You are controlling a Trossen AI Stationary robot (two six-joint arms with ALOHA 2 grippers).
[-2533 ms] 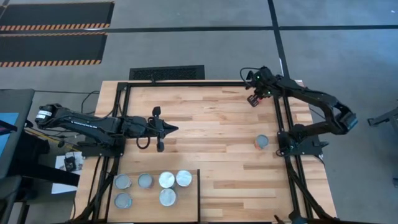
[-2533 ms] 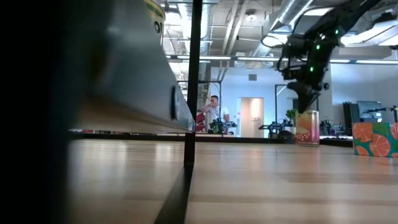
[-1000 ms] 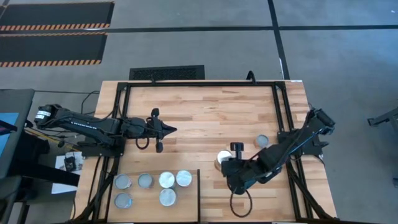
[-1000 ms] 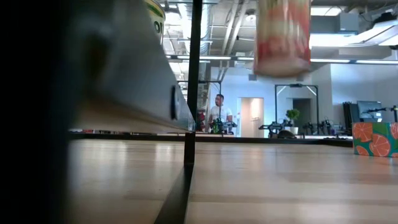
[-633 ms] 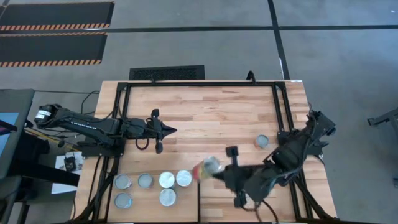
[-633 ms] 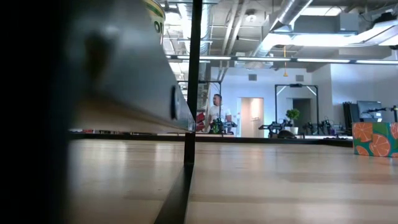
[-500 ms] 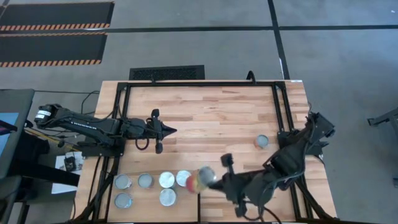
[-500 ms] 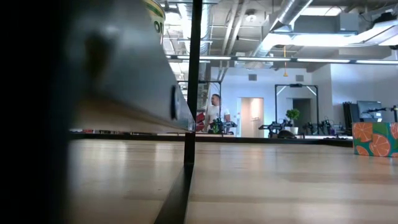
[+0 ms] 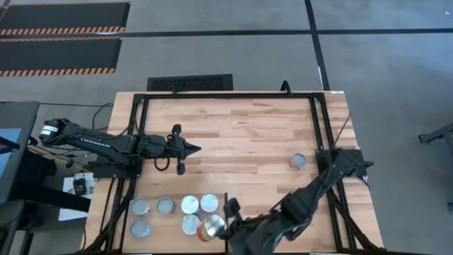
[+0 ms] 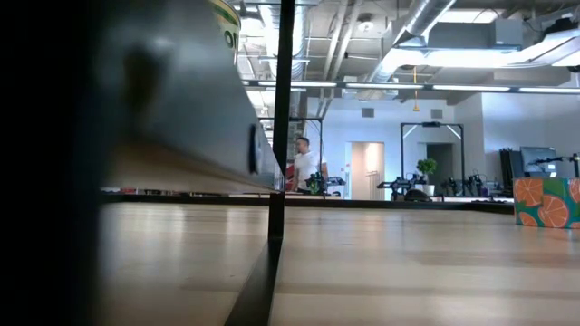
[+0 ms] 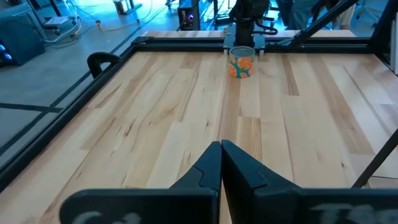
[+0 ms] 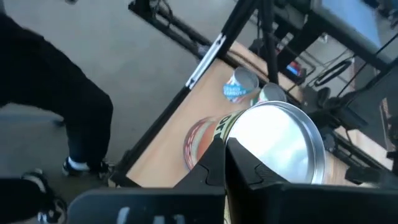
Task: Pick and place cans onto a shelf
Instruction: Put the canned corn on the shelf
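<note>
Striped plank bench point(image 9: 233, 134), framed in thin black bars. Six round silver-topped cans point(image 9: 190, 205) standing on pale shelf point(image 9: 166, 219) at near left corner. Seventh can point(image 9: 211, 228), shiny lid and orange label, clamped tilted in right jaws point(image 9: 221, 225) just above shelf's right edge. Eighth can point(image 9: 298, 161) alone, upright near right bar. Left jaws point(image 9: 195, 148) shut on nothing, hovering mid-bench.

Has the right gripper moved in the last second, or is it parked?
Yes. In the high view the right gripper, carrying a can, has swung from mid-table to the shelf at the near-left corner, beside the cans already there.
</note>
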